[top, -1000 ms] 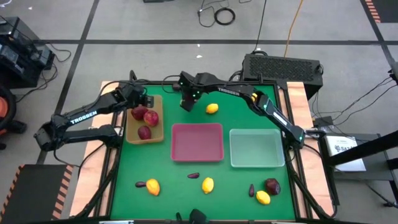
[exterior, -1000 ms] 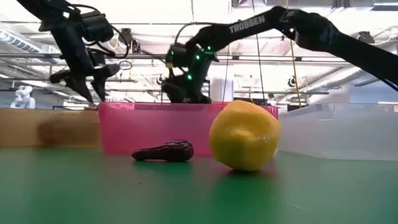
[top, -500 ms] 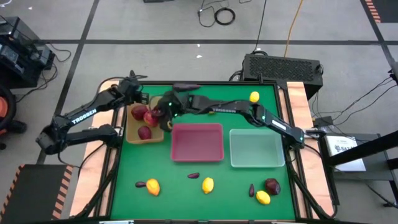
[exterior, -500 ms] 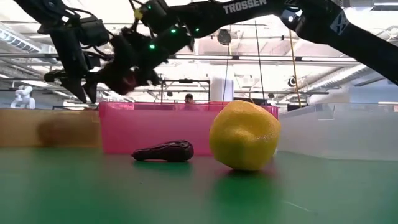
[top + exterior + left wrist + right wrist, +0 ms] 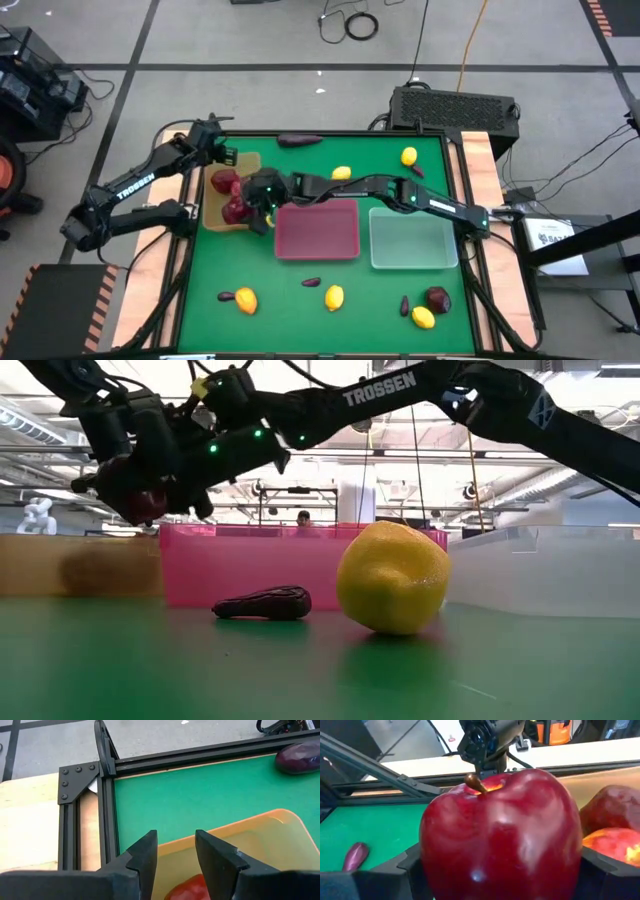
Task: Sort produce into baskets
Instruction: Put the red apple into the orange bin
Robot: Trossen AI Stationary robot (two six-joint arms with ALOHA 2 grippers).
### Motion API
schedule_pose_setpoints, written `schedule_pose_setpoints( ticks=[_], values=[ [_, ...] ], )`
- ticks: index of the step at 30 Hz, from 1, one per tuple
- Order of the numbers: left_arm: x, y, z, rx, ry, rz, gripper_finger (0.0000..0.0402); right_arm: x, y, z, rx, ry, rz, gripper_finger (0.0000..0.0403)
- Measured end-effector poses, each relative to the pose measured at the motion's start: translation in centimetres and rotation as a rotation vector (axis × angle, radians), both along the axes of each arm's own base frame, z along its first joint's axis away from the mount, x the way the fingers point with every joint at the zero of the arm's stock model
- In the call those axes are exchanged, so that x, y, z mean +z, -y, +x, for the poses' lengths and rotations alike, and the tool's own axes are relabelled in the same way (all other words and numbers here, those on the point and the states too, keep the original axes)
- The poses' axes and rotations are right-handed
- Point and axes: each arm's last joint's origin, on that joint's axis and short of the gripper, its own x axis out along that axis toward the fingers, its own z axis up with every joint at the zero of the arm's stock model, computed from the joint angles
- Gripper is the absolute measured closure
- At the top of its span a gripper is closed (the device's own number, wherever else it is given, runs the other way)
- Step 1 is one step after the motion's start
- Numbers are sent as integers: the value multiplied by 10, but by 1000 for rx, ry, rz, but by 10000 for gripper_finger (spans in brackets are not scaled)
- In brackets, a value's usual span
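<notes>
A red apple (image 5: 500, 835) is being gripped between the right gripper's (image 5: 255, 203) wide-set fingers above the tan tray (image 5: 250, 162), ready for sorting; the left gripper (image 5: 174, 851) is being held narrowly parted, empty, over the tray's far rim.

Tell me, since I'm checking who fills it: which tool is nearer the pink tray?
Right. The right tool, holding an apple, hangs beside the pink tray; the left tool is beyond the tan tray.

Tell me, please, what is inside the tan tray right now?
The tan tray holds red apples; the right gripper, holding another apple above it, covers part, so no sure count.
</notes>
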Motion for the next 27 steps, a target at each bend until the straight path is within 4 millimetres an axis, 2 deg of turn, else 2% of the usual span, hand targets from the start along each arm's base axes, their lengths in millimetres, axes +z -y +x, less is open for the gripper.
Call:
schedule_pose_setpoints(
  ticks=[7, 15, 21, 24, 27],
  values=[
    [0, 0, 0, -1, -1, 0, 261, -3, 0, 3, -24, 26, -26, 88],
    [0, 0, 0, -5, 4, -5, 261, -4, 0, 2, -26, 20, -36, 46],
    [0, 1, 0, -15, 14, -16, 261, -3, 0, 2, -23, 12, -34, 30],
    [-1, 1, 0, -18, 9, -29, 261, 6, 1, -2, -24, -3, -32, 28],
    [-3, 3, -1, -27, 5, -56, 261, 24, 4, -8, -29, -18, -30, 28]
  ],
)
